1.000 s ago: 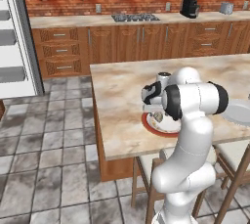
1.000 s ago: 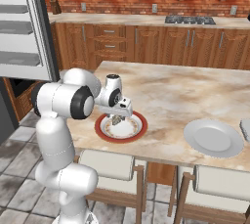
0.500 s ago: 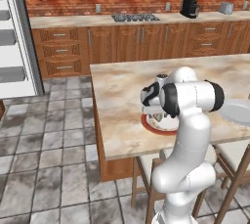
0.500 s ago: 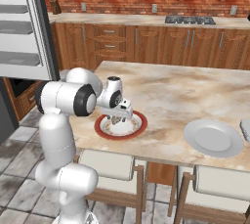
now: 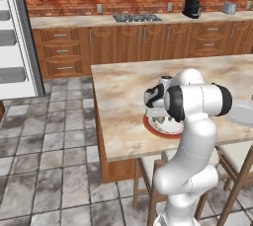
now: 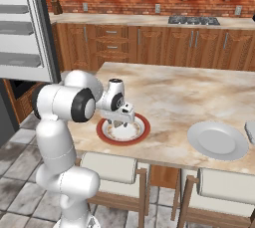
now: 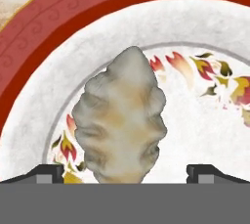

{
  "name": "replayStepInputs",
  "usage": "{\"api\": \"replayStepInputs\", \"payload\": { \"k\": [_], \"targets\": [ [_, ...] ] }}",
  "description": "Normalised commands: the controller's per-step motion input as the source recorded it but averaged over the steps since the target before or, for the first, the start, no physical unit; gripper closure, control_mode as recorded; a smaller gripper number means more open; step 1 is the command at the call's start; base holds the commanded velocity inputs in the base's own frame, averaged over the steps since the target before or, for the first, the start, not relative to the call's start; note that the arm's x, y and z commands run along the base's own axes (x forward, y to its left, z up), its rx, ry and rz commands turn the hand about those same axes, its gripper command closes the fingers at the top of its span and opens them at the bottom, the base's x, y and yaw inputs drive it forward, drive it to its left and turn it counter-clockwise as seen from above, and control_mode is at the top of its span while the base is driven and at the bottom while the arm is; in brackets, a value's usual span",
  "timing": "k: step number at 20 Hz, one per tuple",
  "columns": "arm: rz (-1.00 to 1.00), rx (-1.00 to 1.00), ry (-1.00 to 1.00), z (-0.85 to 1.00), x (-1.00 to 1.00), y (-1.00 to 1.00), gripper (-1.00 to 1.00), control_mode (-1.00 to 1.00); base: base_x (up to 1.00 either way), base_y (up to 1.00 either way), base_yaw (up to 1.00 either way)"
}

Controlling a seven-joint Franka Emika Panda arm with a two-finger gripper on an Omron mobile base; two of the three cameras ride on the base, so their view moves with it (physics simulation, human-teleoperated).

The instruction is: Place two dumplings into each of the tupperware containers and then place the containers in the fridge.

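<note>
My hand (image 7: pixel 125 174) is spread wide, fingertips (image 7: pixel 49 173) either side of one lumpy, ridged grey-beige dumpling (image 7: pixel 122 120), not gripping it. The dumpling lies on a round glazed plate with a red rim and floral print (image 7: pixel 44 37). That plate sits near the front edge of the beige marbled stone surface (image 6: pixel 199 92); a plain round grey plate (image 6: pixel 217 140) lies well apart.

White arm is rising from its base, elbow bent forward, forearm reaching level, wrist turning downward. End effector (image 6: pixel 119 121) is pointing straight down, hanging low, fingers spread wide. In the hand view both dark fingertips (image 7: pixel 49 173) are standing far apart at the lower edge. Nothing is being gripped between them.
</note>
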Motion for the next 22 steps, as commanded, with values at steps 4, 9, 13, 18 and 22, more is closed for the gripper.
{"api": "replayStepInputs", "payload": {
  "k": [4,9,13,18,22],
  "targets": [
    [0.00,0.00,0.00,-0.10,0.12,0.00,-1.00,-1.00,0.00,0.00,0.00],
    [0.00,0.00,0.00,-0.02,0.40,0.00,-1.00,-1.00,0.00,0.00,0.00],
    [0.00,0.00,0.00,-0.01,0.19,0.00,-1.00,-1.00,0.00,0.00,0.00],
    [0.00,0.00,0.09,-0.10,0.02,0.00,1.00,-1.00,0.00,0.00,0.00],
    [0.00,0.00,0.06,-0.04,-0.02,0.03,1.00,-1.00,0.00,0.00,0.00]
  ]
}}
